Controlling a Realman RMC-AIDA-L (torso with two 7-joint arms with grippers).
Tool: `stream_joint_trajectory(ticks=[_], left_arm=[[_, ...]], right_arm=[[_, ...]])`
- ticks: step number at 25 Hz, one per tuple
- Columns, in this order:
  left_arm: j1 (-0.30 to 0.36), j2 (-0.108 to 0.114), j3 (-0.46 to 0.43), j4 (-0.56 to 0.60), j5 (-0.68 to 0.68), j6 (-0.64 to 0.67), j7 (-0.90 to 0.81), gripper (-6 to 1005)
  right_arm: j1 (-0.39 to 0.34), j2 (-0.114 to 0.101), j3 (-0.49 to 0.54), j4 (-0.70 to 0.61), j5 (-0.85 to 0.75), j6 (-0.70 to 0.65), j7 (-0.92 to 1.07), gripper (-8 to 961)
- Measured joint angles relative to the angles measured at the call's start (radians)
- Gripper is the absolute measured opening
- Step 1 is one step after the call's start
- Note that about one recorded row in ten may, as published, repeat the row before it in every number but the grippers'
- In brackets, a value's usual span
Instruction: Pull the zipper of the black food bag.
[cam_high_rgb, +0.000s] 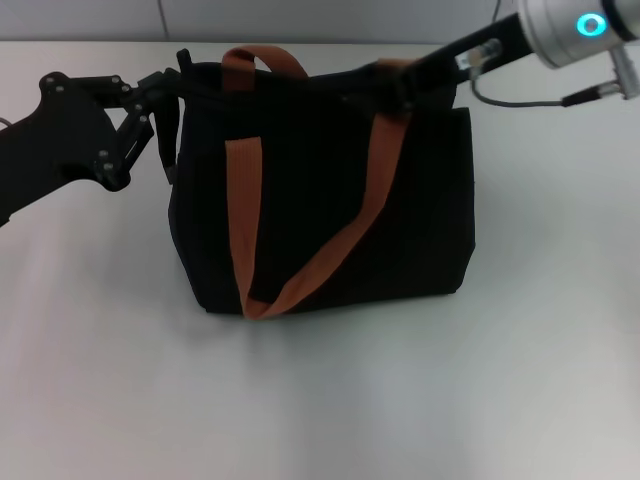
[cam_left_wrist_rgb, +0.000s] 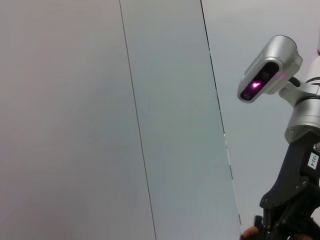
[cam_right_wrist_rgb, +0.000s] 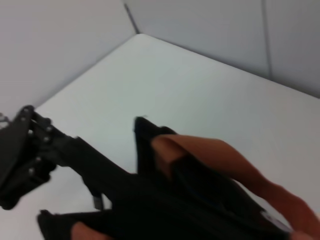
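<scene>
Large boxy black fabric food bag with orange-brown webbing strap handles stands upright mid white table. My left gripper at bag's top left corner, jaws look pinched on fabric edge, bracing. My right gripper at top right rim near strap; jaw state: cannot tell. Small silver zipper pull not visible. Judged step: hold set, zip pull nearly done. Next move needs steady brace and straight draw along track.

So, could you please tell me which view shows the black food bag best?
The head view: the whole black food bag stands on the table between both arms. The right wrist view catches only its top edge; the left wrist view misses it.
</scene>
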Motion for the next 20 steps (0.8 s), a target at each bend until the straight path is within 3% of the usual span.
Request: stream_joint_trajectory(ticks=[8, 20], left_arm=[[-0.002, 0.001, 0.000, 0.000, 0.000, -0.006, 0.000, 149], [-0.006, 0.000, 0.000, 0.000, -0.001, -0.006, 0.000, 156]], right_arm=[[-0.121, 0.002, 0.049, -0.144, -0.044, -0.032, 0.031, -6], [-0.155, 0.004, 0.080, -0.184, -0.019, -0.045, 0.026, 8]])
